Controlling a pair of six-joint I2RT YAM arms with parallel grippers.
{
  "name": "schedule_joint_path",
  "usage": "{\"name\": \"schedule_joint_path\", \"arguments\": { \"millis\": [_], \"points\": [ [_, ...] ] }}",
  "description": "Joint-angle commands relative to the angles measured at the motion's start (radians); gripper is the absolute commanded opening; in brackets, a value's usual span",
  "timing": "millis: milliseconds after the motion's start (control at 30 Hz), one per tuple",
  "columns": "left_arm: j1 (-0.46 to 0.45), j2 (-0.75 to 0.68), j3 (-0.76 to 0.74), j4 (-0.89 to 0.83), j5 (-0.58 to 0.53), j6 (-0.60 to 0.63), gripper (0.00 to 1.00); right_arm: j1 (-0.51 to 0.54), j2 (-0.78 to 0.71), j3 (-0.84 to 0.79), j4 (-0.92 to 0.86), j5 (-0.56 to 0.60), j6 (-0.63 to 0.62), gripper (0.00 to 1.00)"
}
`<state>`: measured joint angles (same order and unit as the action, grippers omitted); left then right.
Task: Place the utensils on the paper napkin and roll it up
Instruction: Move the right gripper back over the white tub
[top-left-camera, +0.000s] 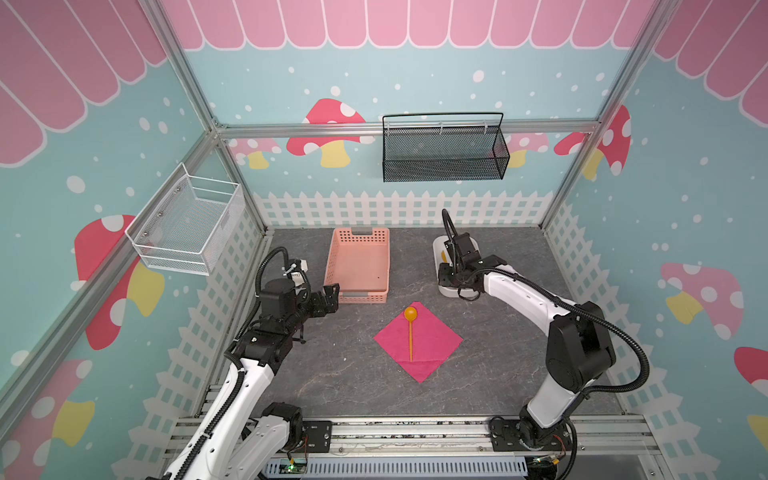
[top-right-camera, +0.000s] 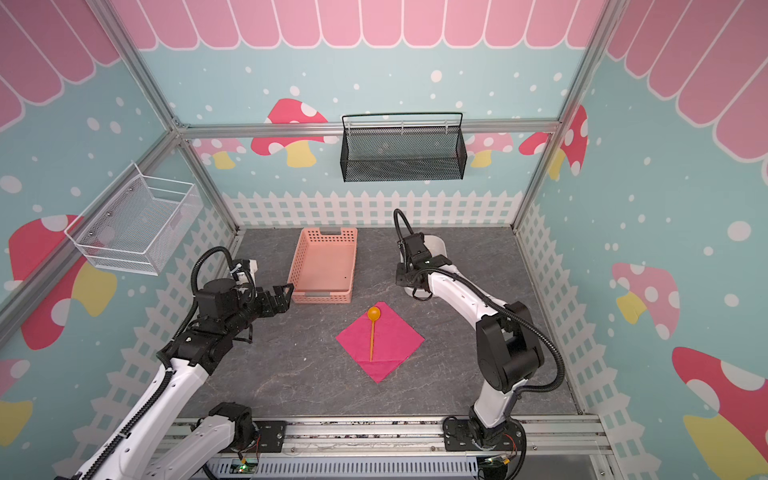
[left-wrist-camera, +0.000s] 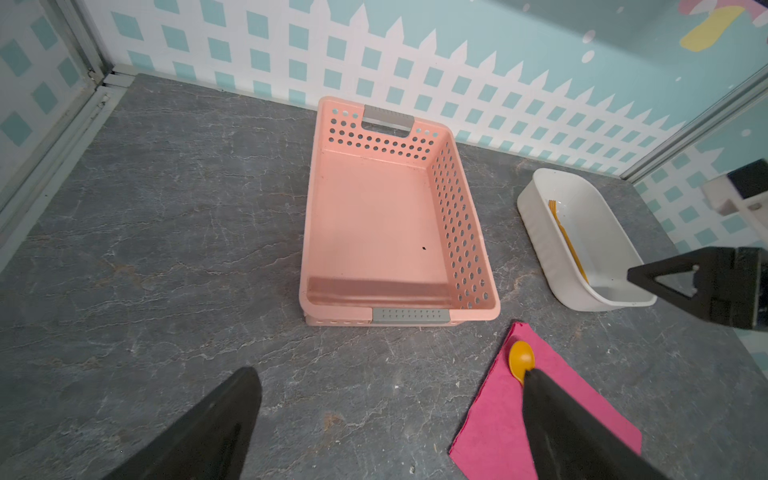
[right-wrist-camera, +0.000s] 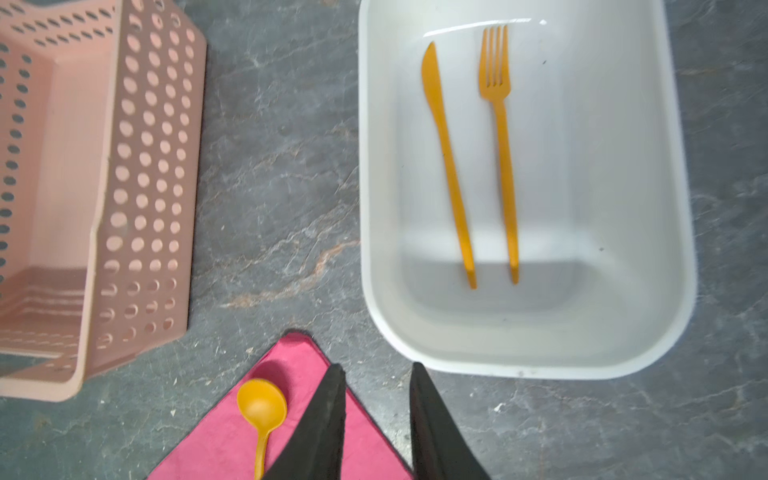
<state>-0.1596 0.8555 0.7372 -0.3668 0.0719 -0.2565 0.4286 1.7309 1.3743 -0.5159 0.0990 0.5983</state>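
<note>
A: Where are the utensils?
B: Spoon (right-wrist-camera: 262, 415) lies on the napkin (top-left-camera: 432, 345), along its 12-to-6 diagonal, bowl at the 12 corner. Knife (right-wrist-camera: 450, 166) and fork (right-wrist-camera: 504, 166) lie flat in the white tub (right-wrist-camera: 380, 199), side by side and not touching. In both top views the tub sits at about 1 o'clock from the napkin.
A: Grippers?
B: Right gripper (right-wrist-camera: 377, 370) hovers by the tub's 6 o'clock end, jaws a narrow gap, nothing in them. Left gripper (left-wrist-camera: 388, 374) is spread wide and empty, at 10 o'clock from the napkin, by the basket (left-wrist-camera: 461, 216).
A: So we call the step fetching the second utensil?
B: We'd say so. One of three placed, rolling not begun. To do it well we'd turn the jaws across one handle and take it mid-handle. The two lie close, so one finger goes into the gap between them and we don't catch both. They're thin and flat on the floor, so go low and close gently. Then lay it alongside the spoon without dragging the paper.
A: Any text?
B: No brand we can read. A white tag (top-left-camera: 296, 272) on the left arm may carry print, too small to tell.
</note>
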Motion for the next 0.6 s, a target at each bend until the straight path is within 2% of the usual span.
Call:
{"name": "schedule_joint_path", "arguments": {
  "millis": [0,267,567],
  "points": [
    [0.0,-0.012,0.009,-0.022,-0.052,0.036,1.0,-0.052,0.059,0.062,-0.013,-0.072,-0.101,0.29],
    [-0.001,0.012,0.008,-0.038,-0.074,0.047,1.0,-0.155,0.239,0.225,-0.08,-0.103,-0.188,0.29],
    [0.0,0.032,0.016,-0.037,-0.094,0.054,1.0,-0.209,0.42,0.406,-0.138,-0.107,-0.244,0.29]
  ]
}}
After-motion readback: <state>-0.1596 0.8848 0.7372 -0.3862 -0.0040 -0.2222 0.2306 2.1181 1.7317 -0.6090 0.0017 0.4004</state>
